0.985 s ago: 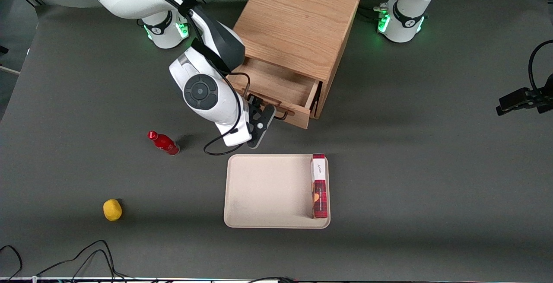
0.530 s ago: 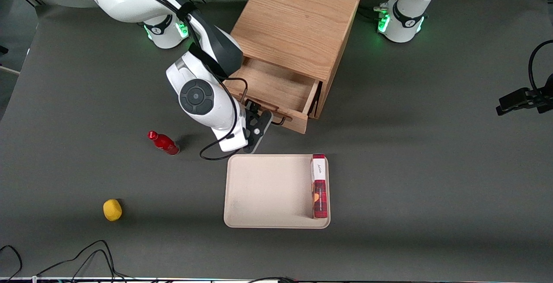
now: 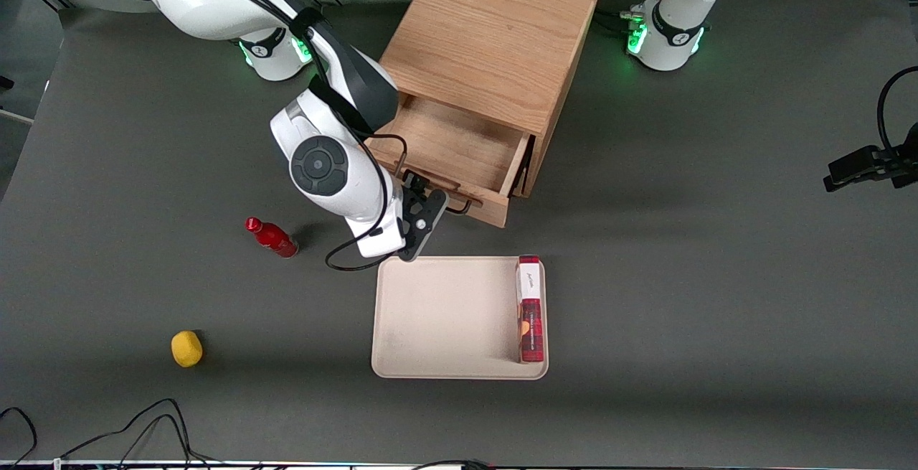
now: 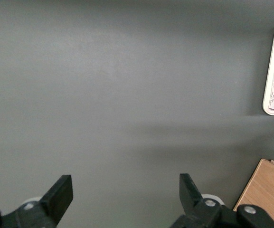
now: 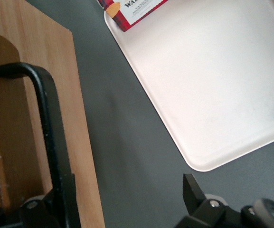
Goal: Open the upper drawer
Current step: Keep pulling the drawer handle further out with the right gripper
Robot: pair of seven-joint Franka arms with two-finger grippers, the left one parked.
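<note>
Front view: upper drawer half out, spread pincer straddling its handle.

Soft, even light is coming from above, and the dark table is looking dim. Wide, pale shadow bands are lying across it. Green lights are glowing on the arm bases. The claw fingers are looking blurry close to the wrist camera.
</note>
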